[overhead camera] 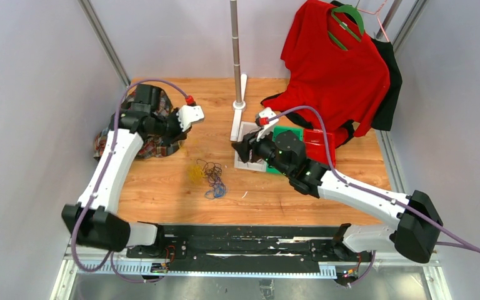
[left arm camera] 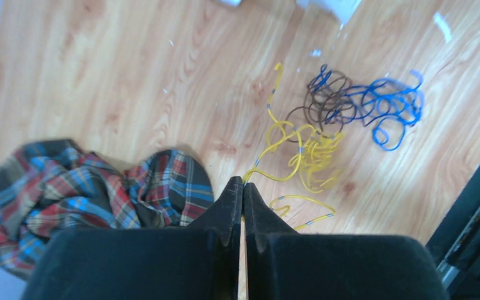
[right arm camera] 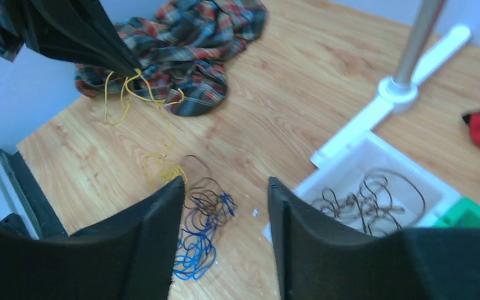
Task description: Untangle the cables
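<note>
The cables lie as a loose wad on the wooden table between the arms: a yellow cable, a dark brown-black one and a blue one. My left gripper is shut on a strand of the yellow cable and raised over the plaid cloth. In the right wrist view yellow loops hang from its tips and trail down to the wad. My right gripper hovers open by the white tray with nothing between its fingers. Another dark cable lies in that tray.
A crumpled plaid cloth sits at the back left. A metal stand pole rises at the back centre. A red shirt hangs at the back right. A green bin and a red bin stand beside the tray.
</note>
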